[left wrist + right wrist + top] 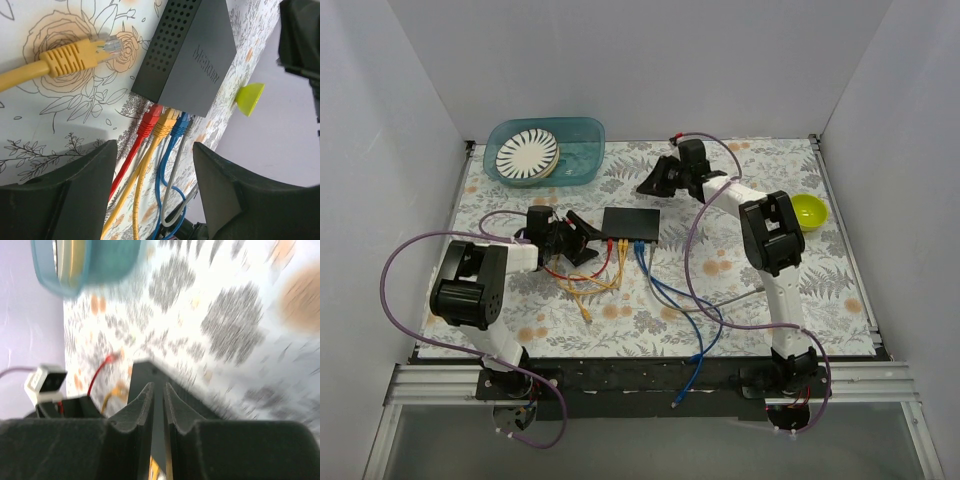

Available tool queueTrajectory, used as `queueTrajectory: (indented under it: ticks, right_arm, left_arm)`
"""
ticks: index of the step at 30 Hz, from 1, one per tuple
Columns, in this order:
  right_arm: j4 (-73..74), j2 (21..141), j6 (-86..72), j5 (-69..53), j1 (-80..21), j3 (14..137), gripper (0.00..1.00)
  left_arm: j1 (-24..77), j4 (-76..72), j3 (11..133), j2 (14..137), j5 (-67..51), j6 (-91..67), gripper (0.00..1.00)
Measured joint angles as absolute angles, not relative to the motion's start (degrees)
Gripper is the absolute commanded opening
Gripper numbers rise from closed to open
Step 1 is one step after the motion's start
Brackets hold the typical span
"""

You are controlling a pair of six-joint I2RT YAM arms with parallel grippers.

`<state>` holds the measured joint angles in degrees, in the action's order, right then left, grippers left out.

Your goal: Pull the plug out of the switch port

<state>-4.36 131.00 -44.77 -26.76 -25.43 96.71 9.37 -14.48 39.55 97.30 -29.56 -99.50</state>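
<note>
The black switch [630, 222] lies flat mid-table. Red [151, 118], yellow [167, 120], blue [180, 123] and grey [189, 128] plugs sit in a row in its near edge, and their cables run toward the arm bases. A loose yellow plug [80, 55] lies on the mat beside the switch. My left gripper [582, 241] is open and empty just left of the switch. In its wrist view [152, 167] the cables pass between its fingers [75, 190]. My right gripper [654, 181] is shut and empty, hovering behind the switch [142, 382].
A teal tub [582, 150] holding a white ribbed plate [527, 153] stands at the back left. A yellow-green bowl [809, 211] sits at the right. Blue cables [685, 300] loop over the near middle of the floral mat. White walls enclose the table.
</note>
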Motion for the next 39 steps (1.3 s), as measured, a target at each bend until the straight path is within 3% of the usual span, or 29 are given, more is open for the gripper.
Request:
queueTrajectory:
  ticks: [7, 13, 21, 30, 39]
  right_arm:
    - [-0.73, 140.22, -44.75, -24.47, -23.20, 110.10, 0.18]
    - [0.19, 143.41, -44.99, -26.57, -24.56, 109.23, 0.17]
    - [-6.28, 132.07, -43.44, -27.75, -26.50, 89.03, 0.15]
    - [-10.48, 116.44, -41.50, -27.46, -27.49, 64.75, 0.15]
    - [-5.85, 111.00, -40.25, -24.03, -28.42, 61.06, 0.20]
  left_arm:
    - [9.32, -13.87, 41.30, 100.16, -31.18, -98.43, 0.57]
    - [9.15, -15.25, 42.28, 102.35, -34.22, -98.39, 0.56]
    - [12.21, -15.09, 41.74, 102.19, -36.77, -97.14, 0.54]
    - [22.06, -10.76, 33.19, 92.99, -36.88, -95.35, 0.54]
    - [23.42, -3.25, 31.40, 84.71, -31.73, -94.15, 0.62]
